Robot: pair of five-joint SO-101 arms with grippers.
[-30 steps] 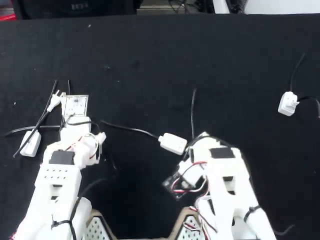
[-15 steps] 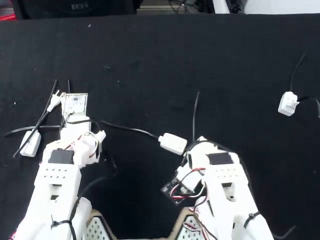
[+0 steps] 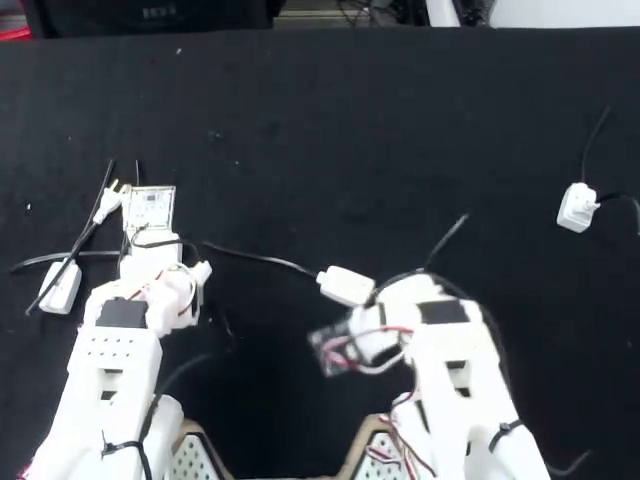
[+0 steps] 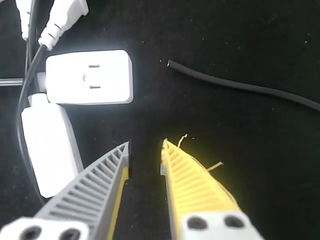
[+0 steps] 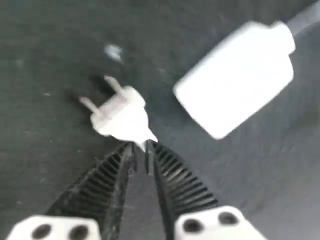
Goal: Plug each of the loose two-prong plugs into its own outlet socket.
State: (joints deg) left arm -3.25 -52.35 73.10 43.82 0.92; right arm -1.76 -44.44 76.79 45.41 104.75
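My right gripper point(image 5: 139, 147) is shut on the cord end of a white two-prong plug point(image 5: 120, 112), its prongs pointing away. A white outlet socket block point(image 5: 235, 77) lies just beside it; in the high view this socket point(image 3: 345, 285) sits at the right arm's tip. The plug's black cord point(image 3: 445, 240) trails off to the back right. My left gripper point(image 4: 145, 147) hovers narrowly open with nothing between its fingers, a short way from a square white socket point(image 4: 90, 77). Another loose plug point(image 3: 112, 197) lies by that socket point(image 3: 150, 210).
A white block point(image 3: 60, 285) with a black cord lies at the far left. A white plug adapter point(image 3: 575, 208) with its cord sits at the far right. A loose black cable point(image 4: 245, 87) crosses the black cloth near the left gripper.
The right arm's wrist has turned and shifted toward the middle socket, and the held plug's black cord has swung from pointing straight back to the back right. The left arm has kept still.
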